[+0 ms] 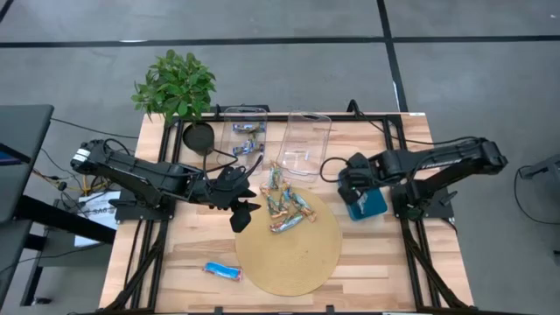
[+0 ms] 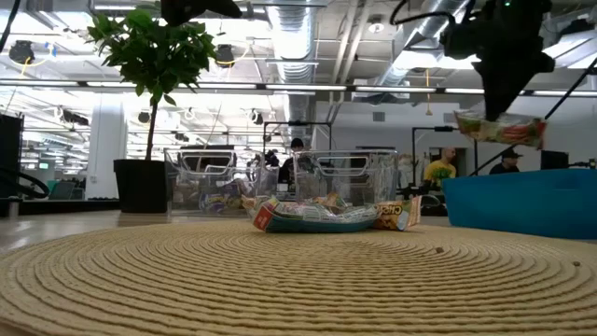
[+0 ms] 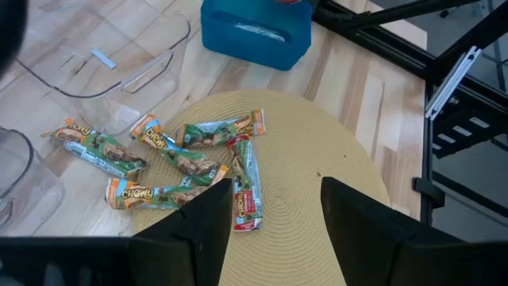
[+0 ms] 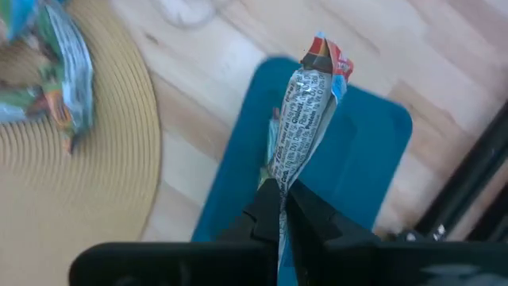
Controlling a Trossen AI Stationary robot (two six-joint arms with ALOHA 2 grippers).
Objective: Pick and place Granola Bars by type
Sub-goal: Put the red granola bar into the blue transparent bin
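pinching one silver granola bar (image 4: 305,119) between pressed-together fingers, the right gripper (image 4: 279,208) hangs over the teal tray (image 4: 365,171). about five green-wrapped bars (image 3: 178,155) lie clustered at the round woven mat's (image 1: 293,254) edge, one blue bar (image 1: 222,270) lies apart on the table. the left gripper (image 3: 274,210) hovers spread beside the pile. two clear bins (image 1: 304,144) and a potted plant (image 1: 176,85) stand behind.

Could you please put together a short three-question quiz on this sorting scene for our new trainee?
1. True or false: the right tool is shut on a granola bar.
2. What is that bar held above? A) teal tray B) round mat C) clear bin
3. Fill in: a lone blue bar lies on the ____ table.

Key: 1 true; 2 A; 3 wooden.
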